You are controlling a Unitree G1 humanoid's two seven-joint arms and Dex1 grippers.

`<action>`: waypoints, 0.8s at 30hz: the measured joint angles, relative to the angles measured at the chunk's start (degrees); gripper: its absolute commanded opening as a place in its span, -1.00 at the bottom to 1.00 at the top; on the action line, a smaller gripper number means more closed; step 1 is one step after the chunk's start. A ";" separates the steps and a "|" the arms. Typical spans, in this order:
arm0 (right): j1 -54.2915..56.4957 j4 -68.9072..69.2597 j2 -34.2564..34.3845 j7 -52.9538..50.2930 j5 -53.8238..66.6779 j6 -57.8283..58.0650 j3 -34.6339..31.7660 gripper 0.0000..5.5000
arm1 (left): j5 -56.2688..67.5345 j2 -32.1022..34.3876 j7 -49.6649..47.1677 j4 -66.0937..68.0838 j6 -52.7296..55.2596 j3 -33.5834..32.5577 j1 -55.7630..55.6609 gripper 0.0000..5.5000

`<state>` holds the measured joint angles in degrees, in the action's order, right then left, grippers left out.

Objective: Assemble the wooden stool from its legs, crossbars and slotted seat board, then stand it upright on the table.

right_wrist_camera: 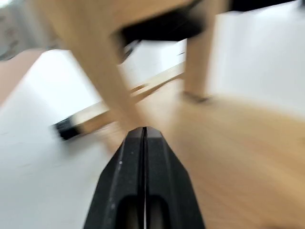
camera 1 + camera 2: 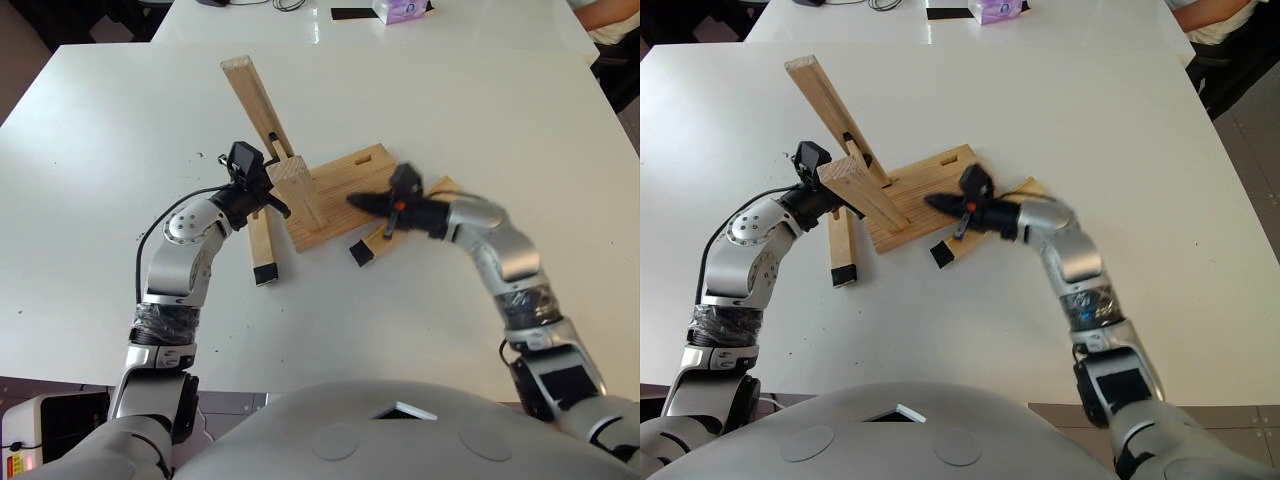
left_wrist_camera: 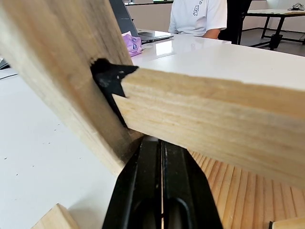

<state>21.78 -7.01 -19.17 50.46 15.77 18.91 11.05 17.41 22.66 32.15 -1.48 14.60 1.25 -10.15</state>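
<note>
Left gripper (image 3: 161, 149), fingers pinched together and empty, noses under the joint where the upright post (image 2: 298, 188) meets the slanted bar (image 2: 258, 95), likely bracing it. The seat board (image 2: 345, 175) sits mid-table, with a spare leg (image 2: 262, 250) at its seven o'clock. From three o'clock the right gripper (image 2: 360, 202), closed on nothing, sweeps quickly over the board.

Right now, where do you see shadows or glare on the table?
Left eye view: only soft, faint shadows on the table under the arms, and no hard glare. Left wrist view: the table top shines, with a pale reflection on it. Right wrist view: the table is bright, with no clear shadow edge.
</note>
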 measured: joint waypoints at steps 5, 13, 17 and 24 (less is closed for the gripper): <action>15.35 -24.25 -1.84 -1.09 -10.76 -13.58 2.44 -0.99 | 0.38 0.08 0.34 -2.42 0.30 -1.18 1.99 -1.00; 28.36 -54.52 -0.45 -7.06 -21.57 -30.15 4.90 -0.99 | 7.66 6.47 6.85 -17.63 7.63 -4.58 13.48 -1.00; 32.19 -60.40 0.86 -8.78 -23.20 -32.86 4.39 -0.99 | 14.26 9.91 11.74 -25.34 12.14 -6.12 19.13 -1.00; 33.13 -66.96 1.82 -11.81 -28.07 -33.26 4.83 -0.99 | 12.74 10.69 12.78 -29.29 15.59 2.99 21.41 -1.00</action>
<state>54.90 -73.97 -17.36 38.64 -12.30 -14.35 15.88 30.15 33.35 44.92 -30.77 30.19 4.24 11.26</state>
